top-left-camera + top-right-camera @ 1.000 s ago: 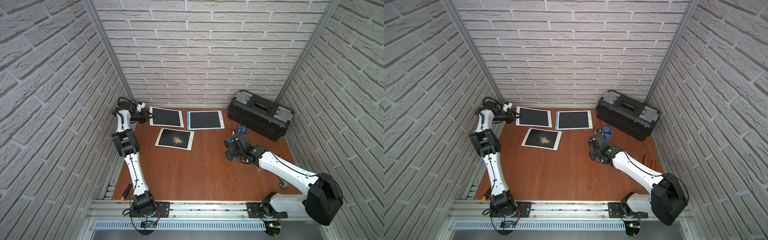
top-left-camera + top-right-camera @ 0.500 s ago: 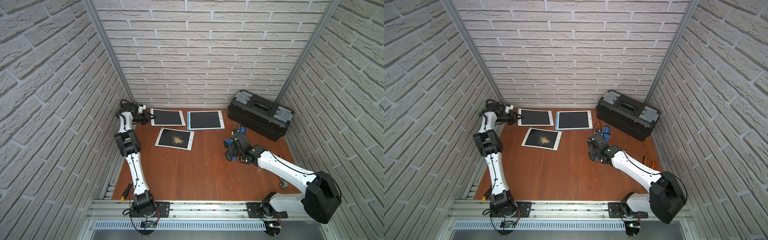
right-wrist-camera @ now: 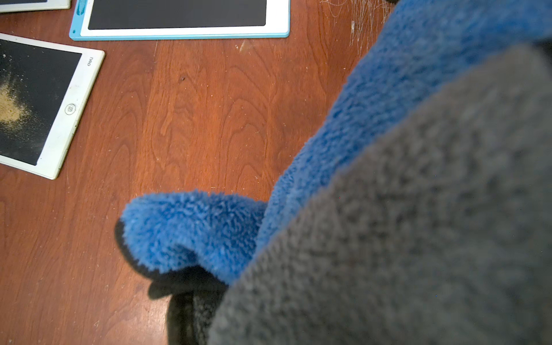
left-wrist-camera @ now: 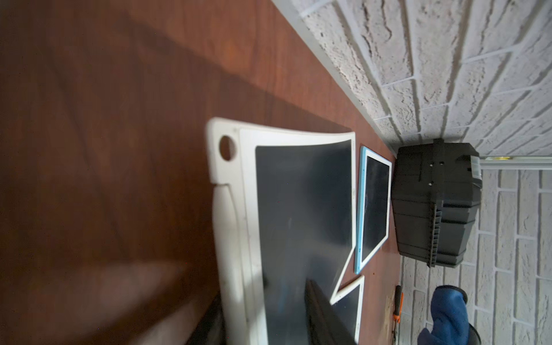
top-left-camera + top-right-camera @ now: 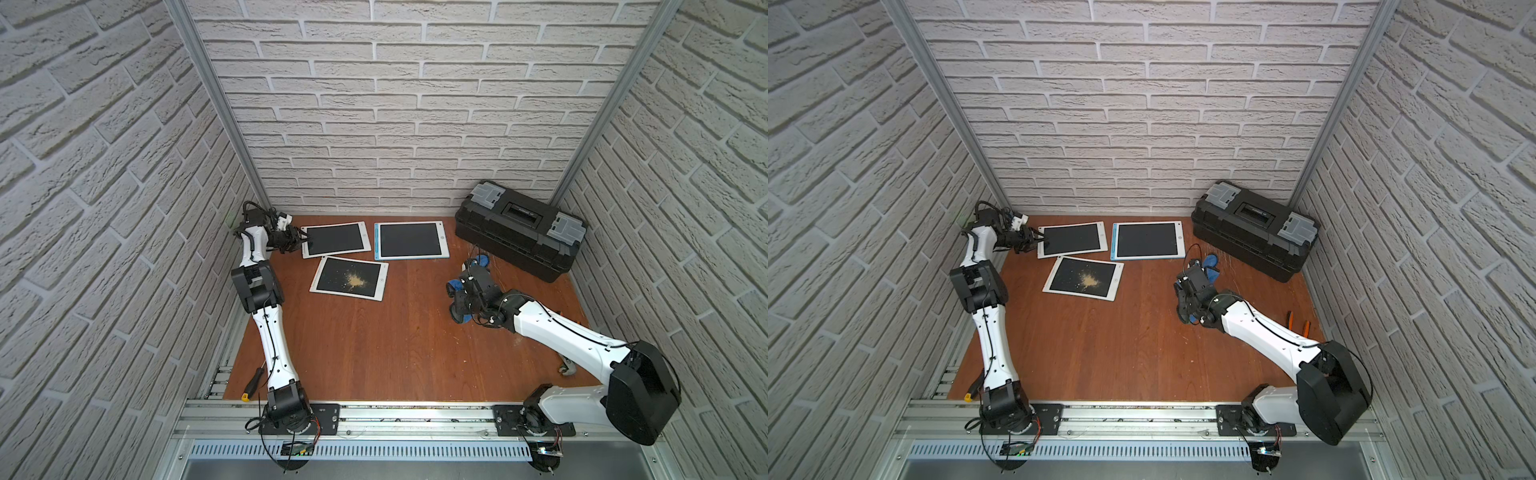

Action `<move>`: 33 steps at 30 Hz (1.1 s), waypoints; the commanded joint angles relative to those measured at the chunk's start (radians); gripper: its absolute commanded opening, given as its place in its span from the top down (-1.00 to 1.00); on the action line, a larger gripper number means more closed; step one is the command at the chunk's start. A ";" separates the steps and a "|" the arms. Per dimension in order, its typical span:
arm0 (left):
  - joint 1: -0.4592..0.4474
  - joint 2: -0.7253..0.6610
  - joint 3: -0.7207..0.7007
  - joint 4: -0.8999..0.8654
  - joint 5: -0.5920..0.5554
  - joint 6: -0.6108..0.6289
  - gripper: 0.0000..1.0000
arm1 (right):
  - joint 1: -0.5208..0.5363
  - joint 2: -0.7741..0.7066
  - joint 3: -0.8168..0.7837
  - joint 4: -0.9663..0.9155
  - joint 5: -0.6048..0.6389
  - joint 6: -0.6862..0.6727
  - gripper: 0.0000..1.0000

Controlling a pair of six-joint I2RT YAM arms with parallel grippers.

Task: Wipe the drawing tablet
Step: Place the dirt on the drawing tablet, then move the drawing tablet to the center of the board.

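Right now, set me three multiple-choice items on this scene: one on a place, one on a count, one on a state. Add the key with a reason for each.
1. Where does the powder-strewn tablet lie?
A. Nearer the front of the table than the other tablets
B. Stacked on another tablet
C. Lifted in the air

2. How many drawing tablets lie on the table?
A. Two
B. Three
C. Four

3. What is the state of the right gripper?
A. Open and empty
B. Shut on a pen
C. Shut on the blue cloth

Key:
1 A: in both top views it lies flat in front of the white-framed tablet and the blue-framed tablet.
2 B: those two plus the powdered one.
3 C: the right wrist view is filled with cloth bunched at the gripper.
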 commanded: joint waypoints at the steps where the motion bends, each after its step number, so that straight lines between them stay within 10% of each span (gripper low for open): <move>1: 0.002 -0.012 0.014 -0.024 -0.153 0.039 -0.15 | 0.000 0.014 0.013 0.039 -0.013 -0.008 0.95; 9: 0.015 -0.211 -0.217 0.042 -0.487 0.007 -0.95 | 0.001 0.001 0.017 0.029 -0.024 -0.014 0.95; 18: -0.055 -0.607 -0.599 0.235 -0.678 -0.053 -0.96 | 0.002 -0.002 0.014 0.034 -0.016 -0.022 0.95; 26: 0.013 -0.869 -0.940 0.500 -0.347 -0.393 -0.97 | 0.014 0.004 0.006 0.054 -0.015 -0.026 0.95; 33: -0.117 -0.993 -1.108 0.504 -0.490 -0.271 -0.96 | 0.029 0.026 0.000 0.090 -0.029 -0.042 0.95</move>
